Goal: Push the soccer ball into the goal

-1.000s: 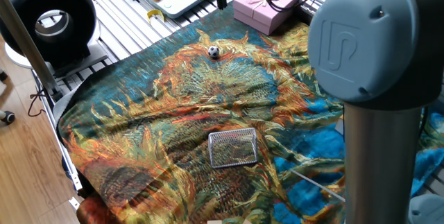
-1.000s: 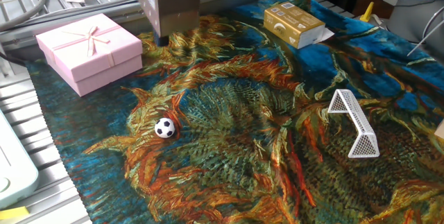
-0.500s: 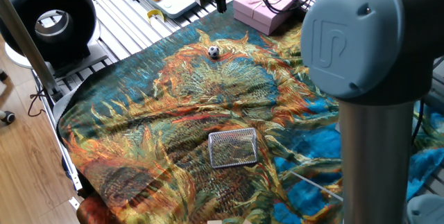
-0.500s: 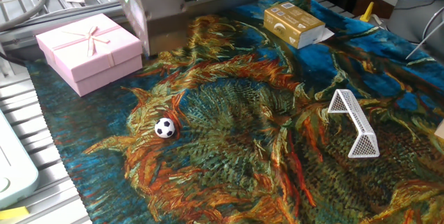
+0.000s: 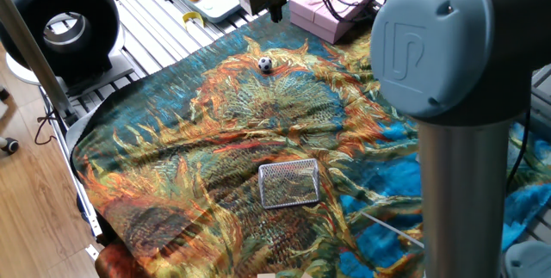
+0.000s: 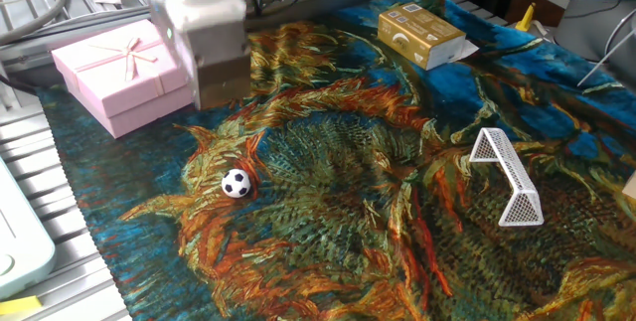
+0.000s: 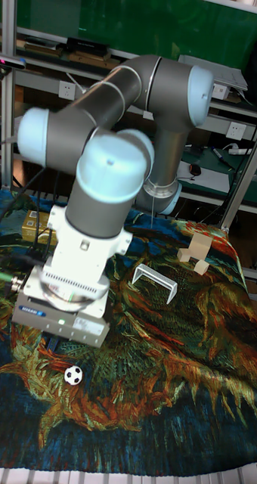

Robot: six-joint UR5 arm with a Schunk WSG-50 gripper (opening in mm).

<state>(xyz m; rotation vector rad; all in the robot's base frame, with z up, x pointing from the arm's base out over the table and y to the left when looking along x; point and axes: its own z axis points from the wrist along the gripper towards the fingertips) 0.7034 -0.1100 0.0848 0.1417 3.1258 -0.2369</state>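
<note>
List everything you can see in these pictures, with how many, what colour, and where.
soccer ball: one, black and white, on the cloth below the tool.
goal: one, white mesh frame, standing on the cloth across from the ball.
painted cloth: one, blue, orange and yellow, covering the table.
pink gift box: one, pink with a ribbon, at the cloth's edge beside the tool.
cardboard box: one, tan, at the cloth's far edge.
wooden blocks: a small tan cluster, behind the goal.
black ring: one, black, off the cloth.
robot arm: one, grey and light blue.
tool: one, grey; fingers blurred.
</note>
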